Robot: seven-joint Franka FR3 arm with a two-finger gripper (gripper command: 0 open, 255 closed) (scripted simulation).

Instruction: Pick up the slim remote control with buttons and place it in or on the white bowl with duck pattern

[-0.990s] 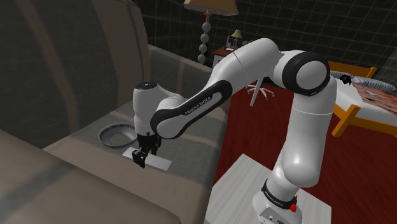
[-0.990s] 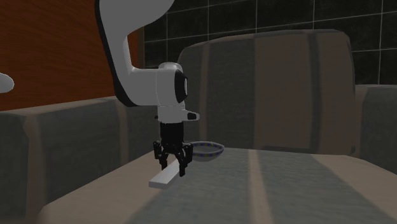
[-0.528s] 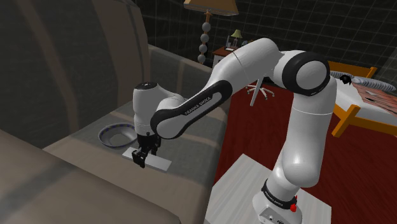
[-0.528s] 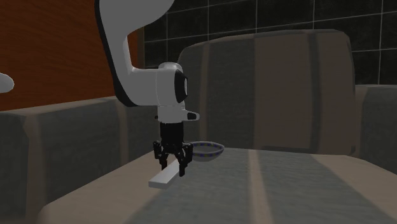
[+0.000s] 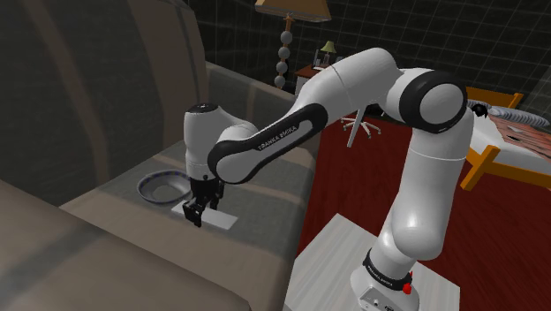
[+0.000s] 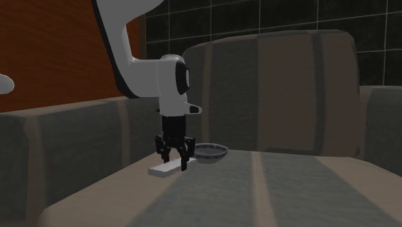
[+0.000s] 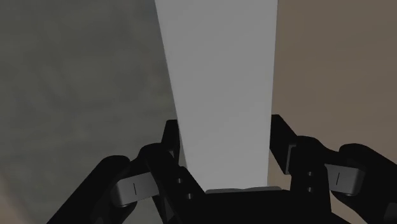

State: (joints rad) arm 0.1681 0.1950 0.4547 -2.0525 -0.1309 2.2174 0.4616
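One slim white remote was clamped in the black claw, low over the sofa seat.

The claw (image 5: 196, 215) pointed straight down from the white arm (image 5: 291, 132), and its two fingers (image 7: 156, 168) were pressed against the long sides of the remote (image 6: 164, 169), a blank white slab lying about level. It sat low over the seat of the striped grey-and-tan sofa (image 6: 277, 187); I could not tell whether it touched the cushion or hung just clear. The shallow white bowl (image 6: 211, 152), with a bluish band round its rim, stood on the same seat. It was near the remote but apart from it, on the side toward the backrest. In the wrist view the remote ran away from the claw above the line where a grey stripe met a tan one.
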